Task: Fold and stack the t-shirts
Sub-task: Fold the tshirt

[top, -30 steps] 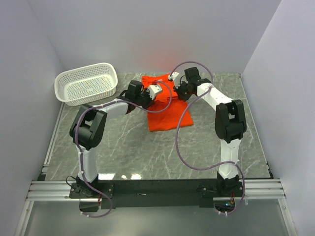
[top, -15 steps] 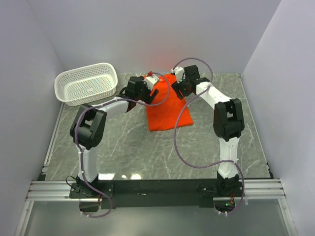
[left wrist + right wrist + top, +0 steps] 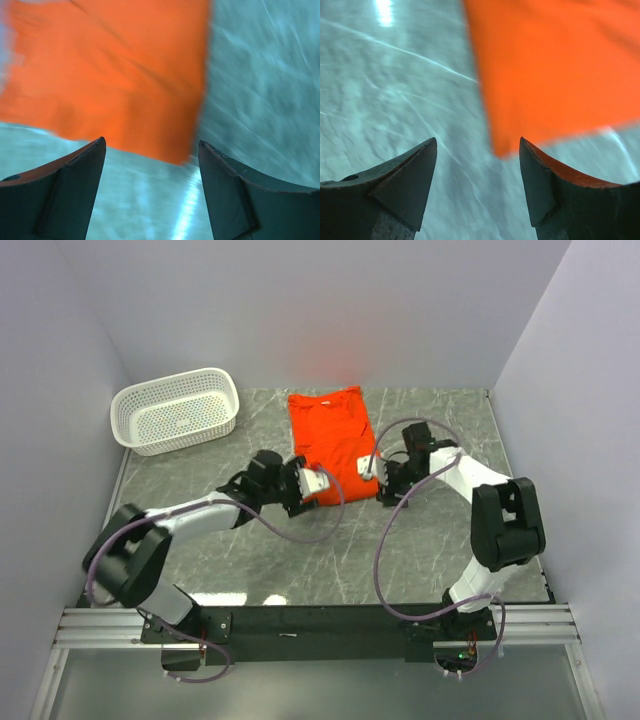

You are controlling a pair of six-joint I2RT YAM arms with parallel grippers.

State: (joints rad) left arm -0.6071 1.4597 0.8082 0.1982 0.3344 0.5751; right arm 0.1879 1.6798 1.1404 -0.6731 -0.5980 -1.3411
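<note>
Orange-red soft cloth, the short-sleeved t-shirt lies flat on the grey marbled table in the upper middle of the overhead frame. It appears folded into a tall, narrow panel, with its neck end towards the back wall. The white perforated plastic basket stands well apart at the upper left.

The left gripper sits at the shirt's lower left corner and the right gripper just beside its lower right edge. Both have their jaws spread and hold nothing. In each wrist view the dark fingers frame bare table, with a near corner of the cloth just ahead of them.

The fold looks only partly done, so the likely next step is to take the near corners and carry them up the panel.

- **Catching one layer.** The wrist views are smeared, so I cannot tell how many layers lie at that hem. A shallow pinch could catch only the top layer and peel the fold open.
- **Pushing the cloth.** Fingers that skid on the smooth table could shove the hem and bunch it instead of getting under it.
- **Uneven lifting.** If the two sides rise unevenly, the panel would skew.
</note>
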